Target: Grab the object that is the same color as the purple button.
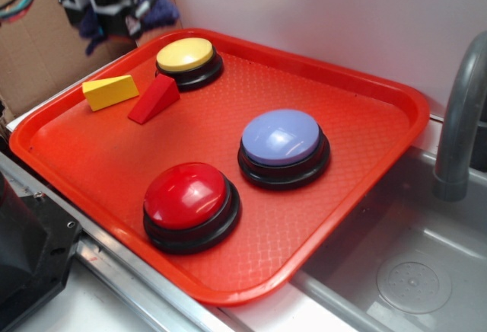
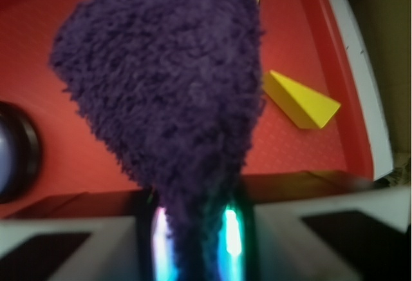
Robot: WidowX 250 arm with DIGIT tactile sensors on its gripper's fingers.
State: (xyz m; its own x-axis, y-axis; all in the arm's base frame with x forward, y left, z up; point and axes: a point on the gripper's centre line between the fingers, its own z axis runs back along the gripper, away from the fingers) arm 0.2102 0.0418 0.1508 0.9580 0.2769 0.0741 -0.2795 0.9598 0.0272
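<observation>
- Your jaws are clamped on the purple cloth [image 2: 167, 94] – wrist cam shows it pinched between the two shiny fingers [image 2: 233, 239], fuzzy bulk hanging out in front.
- Gripper [image 1: 114, 8] is up high at the back-left corner, above the red tray [image 1: 365, 195], w/ cloth off the surface.
- In the tray: yellow button [image 1: 186, 55] at the back, yellow wedge [image 1: 110, 91] & red wedge [image 1: 154, 99] just beside it.
- Purple button [image 1: 281, 138] mid-tray, red button [image 1: 186, 196] near front.
- Sink [image 1: 426, 271] & faucet [image 1: 460, 119] to the right.

Pale wall [image 1: 319, 12], steel sink [image 1: 411, 271]
</observation>
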